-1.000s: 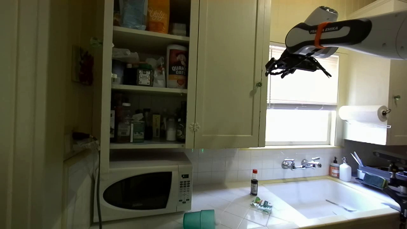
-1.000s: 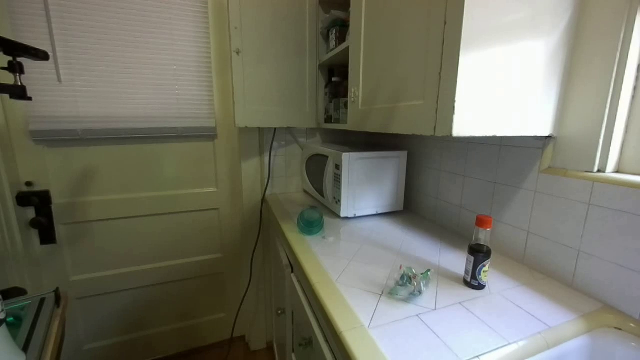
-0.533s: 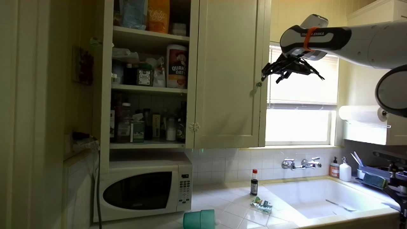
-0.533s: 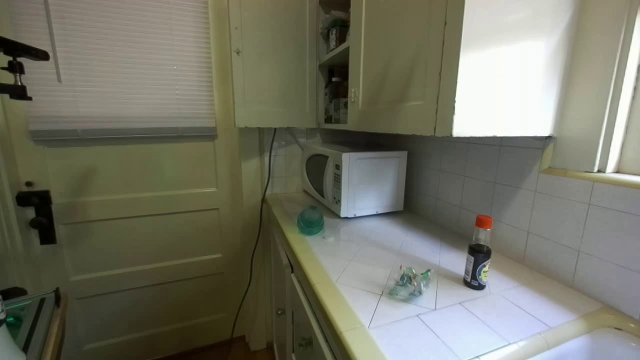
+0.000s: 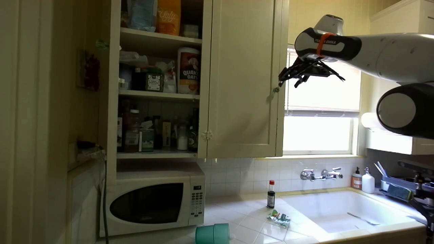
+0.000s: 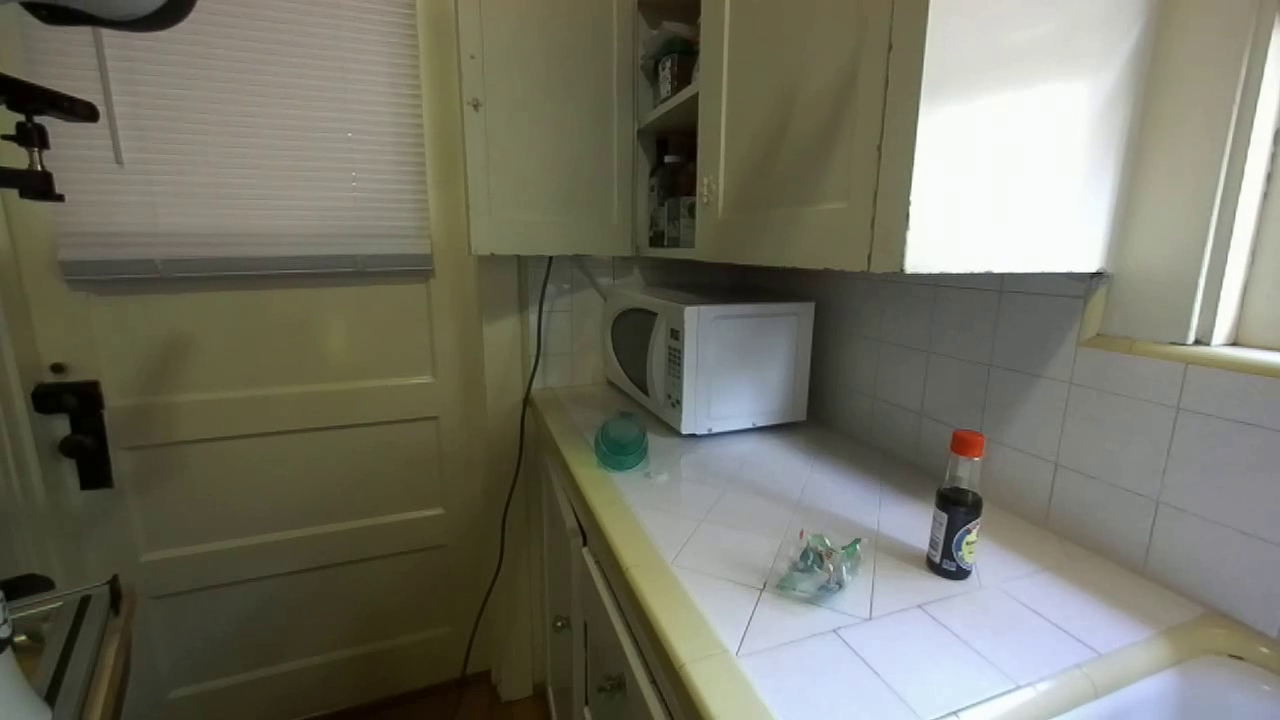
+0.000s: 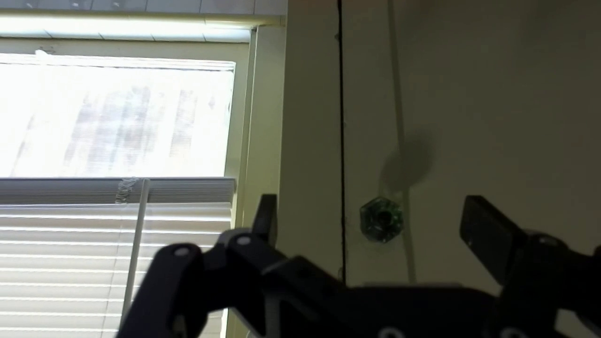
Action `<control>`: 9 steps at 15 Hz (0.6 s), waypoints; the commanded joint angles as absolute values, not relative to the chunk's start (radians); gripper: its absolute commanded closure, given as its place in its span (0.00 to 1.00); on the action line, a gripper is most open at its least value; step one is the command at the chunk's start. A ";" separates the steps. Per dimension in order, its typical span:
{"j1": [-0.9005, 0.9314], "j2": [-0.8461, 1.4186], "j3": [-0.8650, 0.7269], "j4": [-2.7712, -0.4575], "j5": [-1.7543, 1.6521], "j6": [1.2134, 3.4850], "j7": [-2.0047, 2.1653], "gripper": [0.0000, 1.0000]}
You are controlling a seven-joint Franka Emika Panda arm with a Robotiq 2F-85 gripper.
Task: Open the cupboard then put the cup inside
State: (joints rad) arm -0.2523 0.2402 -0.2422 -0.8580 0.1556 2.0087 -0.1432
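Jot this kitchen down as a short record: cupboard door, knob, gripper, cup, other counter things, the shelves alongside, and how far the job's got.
Cupboard door: shut
Knob: green, faceted, not gripped; shows between the parted jaws in the wrist view
Gripper: open, holding nothing
Cup: teal-green, seemingly on its side, near the microwave
Other counter things: red-capped bottle, upright; crumpled green-and-clear wrapper
Shelves alongside: exposed, crowded; Quaker Oats canister among the contents
Progress: door not yet opened, cup not yet inside
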 commanded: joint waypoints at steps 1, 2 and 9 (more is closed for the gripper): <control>-0.247 0.253 -0.242 -0.858 0.146 2.097 -0.162 0.00; -0.252 0.263 -0.238 -0.852 0.161 2.124 -0.174 0.00; -0.267 0.332 -0.236 -0.816 0.172 2.150 -0.185 0.00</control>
State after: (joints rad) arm -0.2548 0.2940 -0.2404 -0.8575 0.1584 2.1617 -0.1650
